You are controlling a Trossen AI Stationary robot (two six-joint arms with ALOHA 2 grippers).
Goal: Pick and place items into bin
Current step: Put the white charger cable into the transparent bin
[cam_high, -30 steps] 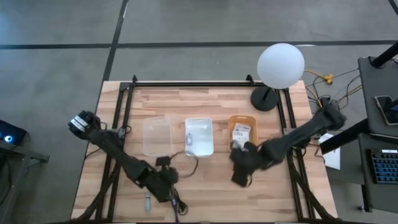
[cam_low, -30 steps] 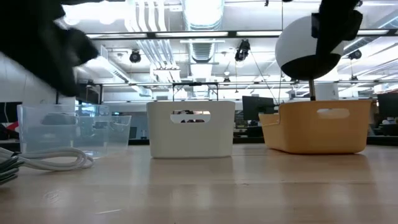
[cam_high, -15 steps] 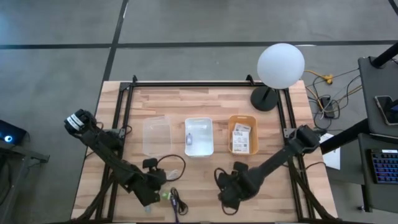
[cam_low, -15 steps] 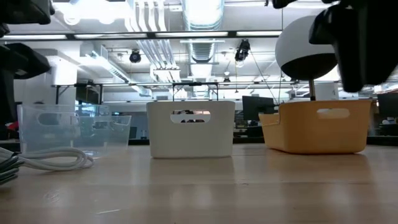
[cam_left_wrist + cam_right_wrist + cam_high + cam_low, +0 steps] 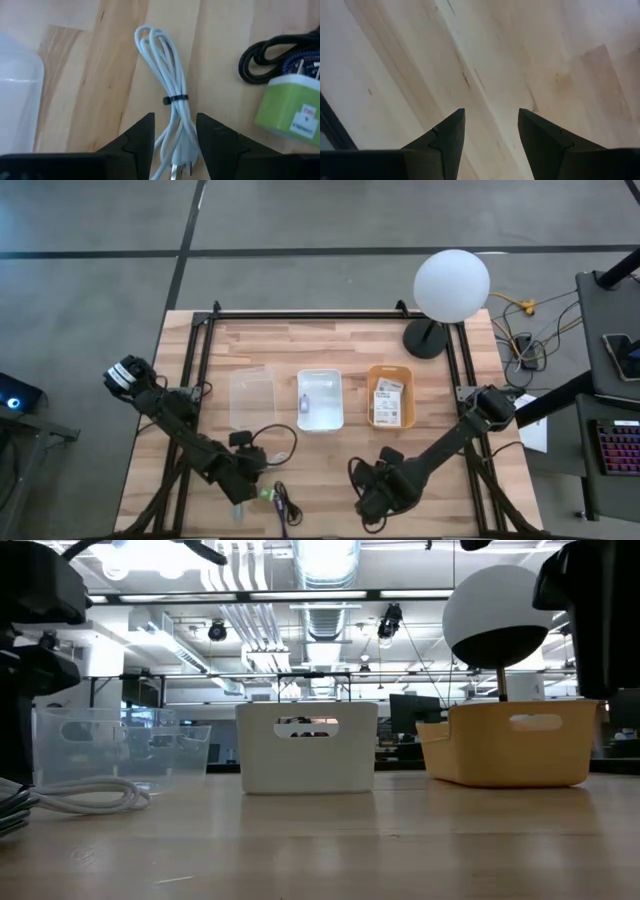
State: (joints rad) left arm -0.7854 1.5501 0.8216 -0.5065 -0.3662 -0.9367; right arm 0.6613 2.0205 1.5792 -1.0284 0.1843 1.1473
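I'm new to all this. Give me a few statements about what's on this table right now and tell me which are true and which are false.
1. Three bins stand in a row on the table. True: a clear bin, a white bin and an orange bin.
2. The left gripper holds the white cable. False: its fingers are open on either side of the cable, not closed on it.
3. The orange bin is empty. False: printed cards lie in it.
4. The right gripper is open over bare wood. True.
5. A green plug lies beside a black cable. True.
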